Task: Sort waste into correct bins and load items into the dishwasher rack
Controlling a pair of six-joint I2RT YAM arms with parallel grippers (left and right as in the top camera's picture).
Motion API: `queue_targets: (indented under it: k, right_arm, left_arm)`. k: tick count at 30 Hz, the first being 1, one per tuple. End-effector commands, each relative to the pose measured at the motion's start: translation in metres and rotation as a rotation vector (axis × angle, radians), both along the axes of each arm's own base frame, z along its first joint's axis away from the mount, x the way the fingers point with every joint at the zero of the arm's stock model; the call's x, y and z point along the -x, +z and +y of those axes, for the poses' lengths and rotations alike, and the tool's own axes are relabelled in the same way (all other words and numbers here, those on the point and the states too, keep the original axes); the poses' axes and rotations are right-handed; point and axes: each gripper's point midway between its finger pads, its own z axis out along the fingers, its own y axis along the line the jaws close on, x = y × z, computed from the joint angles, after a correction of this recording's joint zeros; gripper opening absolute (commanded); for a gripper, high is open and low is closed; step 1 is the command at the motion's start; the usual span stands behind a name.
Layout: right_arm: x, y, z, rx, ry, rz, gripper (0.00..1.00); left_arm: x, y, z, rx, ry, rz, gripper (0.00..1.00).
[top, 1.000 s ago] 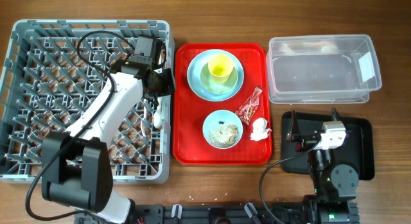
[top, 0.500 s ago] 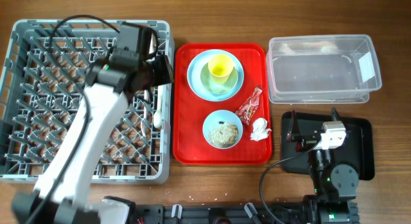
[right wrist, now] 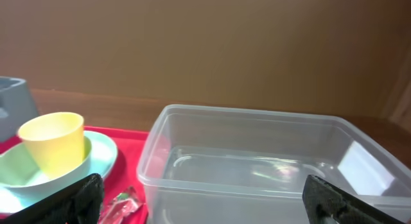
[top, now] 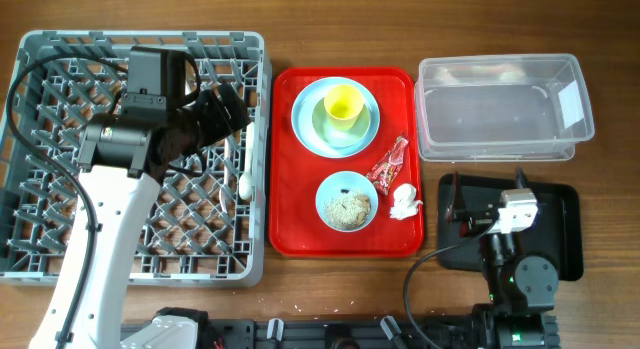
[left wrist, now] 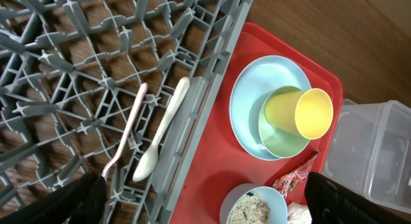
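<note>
On the table (top: pixel 330 289), a serving tray (top: pixel 290 224) sits centre, the dishwasher rack (top: pixel 140 37) at 9 o'clock, a tub (top: pixel 500 109) at 2, and a shallow tray (top: pixel 565 229) at 4. In the rack's 3 o'clock edge lie a fork (left wrist: pixel 125 137) and spoon (left wrist: pixel 164 131). On the serving tray, a plate (top: pixel 305 119) at 12 holds a bowl (top: pixel 335 132) with a cup (top: pixel 342 104) inside.

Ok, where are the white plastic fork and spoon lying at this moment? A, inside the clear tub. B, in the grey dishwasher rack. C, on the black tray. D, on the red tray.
B: the left wrist view shows the fork and the spoon lying side by side on the lattice floor of the grey rack, along its wall next to the red tray.
</note>
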Motion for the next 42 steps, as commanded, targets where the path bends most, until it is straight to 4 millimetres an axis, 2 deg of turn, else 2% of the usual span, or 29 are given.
queue_targets:
  k: [1, 2, 3, 6, 9, 11, 13, 15, 17, 19, 20, 21, 22, 23, 24, 26, 29, 31, 33, 34, 35, 39, 42]
  right_arm:
    - [0.003, 0.004, 0.019, -0.067, 0.108, -0.008, 1.00]
    - [0.003, 0.005, 0.022, -0.116, 0.126, -0.007, 1.00]
    - [0.006, 0.017, 0.031, -0.193, 0.190, -0.039, 1.00]
    - [0.014, 0.043, 0.039, -0.198, 0.242, -0.069, 1.00]
    - [0.027, 0.094, 0.038, -0.202, 0.233, -0.073, 1.00]
    - [0.027, 0.122, 0.033, -0.210, 0.194, 0.012, 1.00]
    - [0.005, 0.134, 0.026, -0.188, 0.132, 0.246, 1.00]
    - [-0.017, 0.137, 0.031, -0.200, 0.137, 0.458, 1.00]
    - [-0.030, 0.144, 0.050, -0.251, 0.233, 0.598, 1.00]
    - [-0.044, 0.154, 0.081, -0.363, 0.403, 0.743, 1.00]
    - [-0.047, 0.152, 0.090, -0.395, 0.452, 0.808, 1.00]
    - [-0.049, 0.149, 0.099, -0.431, 0.503, 0.856, 0.97]
    - [-0.049, 0.144, 0.107, -0.465, 0.555, 0.896, 0.88]
    - [-0.050, 0.135, 0.113, -0.494, 0.585, 0.945, 0.62]
    - [-0.050, 0.122, 0.119, -0.500, 0.592, 1.000, 0.46]
    - [-0.045, 0.093, 0.129, -0.461, 0.566, 1.094, 0.37]
    - [-0.021, 0.038, 0.146, -0.331, 0.365, 1.250, 0.36]
    - [-0.002, 0.004, 0.167, -0.248, 0.239, 1.290, 0.36]
    - [0.014, -0.017, 0.196, -0.198, 0.264, 1.284, 0.40]
    - [0.031, -0.036, 0.221, -0.177, 0.315, 1.287, 0.47]
    - [0.039, -0.048, 0.228, -0.166, 0.316, 1.283, 0.48]
    - [0.042, -0.076, 0.227, -0.124, 0.274, 1.236, 0.47]
    - [0.044, -0.090, 0.232, -0.062, 0.338, 1.234, 0.41]
  left_arm:
    - [0.001, 0.005, -0.002, 0.027, 0.007, -0.009, 1.00]
    - [0.001, 0.005, -0.002, 0.027, 0.007, -0.009, 1.00]
    - [0.001, 0.005, -0.002, 0.027, 0.007, -0.009, 1.00]
    - [0.001, 0.005, -0.002, 0.027, 0.007, -0.009, 1.00]
    - [0.001, 0.005, -0.002, 0.027, 0.007, -0.009, 1.00]
    - [0.001, 0.005, -0.002, 0.027, 0.007, -0.009, 1.00]
    - [0.001, 0.005, -0.002, 0.027, 0.007, -0.009, 1.00]
    - [0.001, 0.005, -0.002, 0.027, 0.007, -0.009, 1.00]
    - [0.001, 0.005, -0.002, 0.027, 0.007, -0.009, 1.00]
    - [0.001, 0.005, -0.002, 0.027, 0.007, -0.009, 1.00]
    - [0.001, 0.005, -0.002, 0.027, 0.007, -0.009, 1.00]
    - [0.001, 0.005, -0.002, 0.027, 0.007, -0.009, 1.00]
    - [0.001, 0.005, -0.002, 0.027, 0.007, -0.009, 1.00]
    - [0.001, 0.005, -0.002, 0.027, 0.007, -0.009, 1.00]
    - [0.001, 0.005, -0.002, 0.027, 0.007, -0.009, 1.00]
    - [0.001, 0.005, -0.002, 0.027, 0.007, -0.009, 1.00]
    - [0.001, 0.005, -0.002, 0.027, 0.007, -0.009, 1.00]
    - [0.001, 0.005, -0.002, 0.027, 0.007, -0.009, 1.00]
    - [0.001, 0.005, -0.002, 0.027, 0.007, -0.009, 1.00]
    - [0.001, 0.005, -0.002, 0.027, 0.007, -0.009, 1.00]
    - [0.002, 0.005, -0.002, 0.027, 0.007, -0.009, 1.00]
    - [0.001, 0.005, -0.002, 0.027, 0.007, -0.009, 1.00]
    - [0.001, 0.005, -0.002, 0.027, 0.007, -0.009, 1.00]
